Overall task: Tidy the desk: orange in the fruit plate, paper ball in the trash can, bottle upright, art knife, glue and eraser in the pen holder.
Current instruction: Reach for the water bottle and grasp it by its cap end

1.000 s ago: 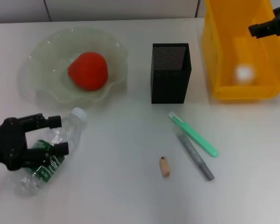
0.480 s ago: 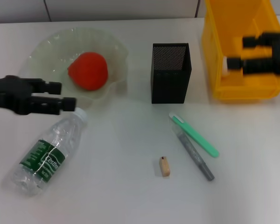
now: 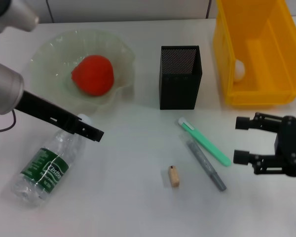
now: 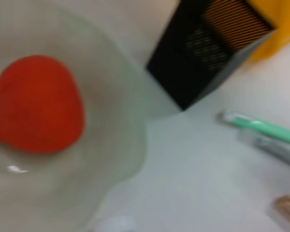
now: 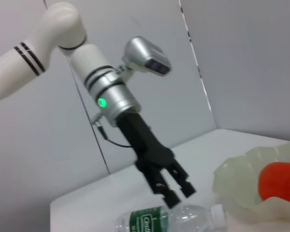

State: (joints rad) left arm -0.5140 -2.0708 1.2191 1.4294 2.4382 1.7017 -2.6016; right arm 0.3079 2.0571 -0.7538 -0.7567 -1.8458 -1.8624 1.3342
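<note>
Head view: I see the bottle [image 3: 48, 165] lying flat near the desk's left edge, open tabletop to its right. My left gripper [image 3: 91, 132] angles down over its cap, fingers wide apart; my right gripper [image 3: 242, 140] hovers spread by the art knife [image 3: 205, 141].

The trash can [image 3: 259, 54] runs off the head view's top edge, and the paper ball [image 3: 240, 69] inside it shows only as a pale blob behind the near-left wall. Beside the trash can, the right gripper [image 3: 250, 139] is cut by the right edge at its wrist. In the left wrist view the eraser [image 4: 289, 207] is a blurred tan patch at the edge, the bottle [image 4: 113, 224] only a blurred cap.
</note>
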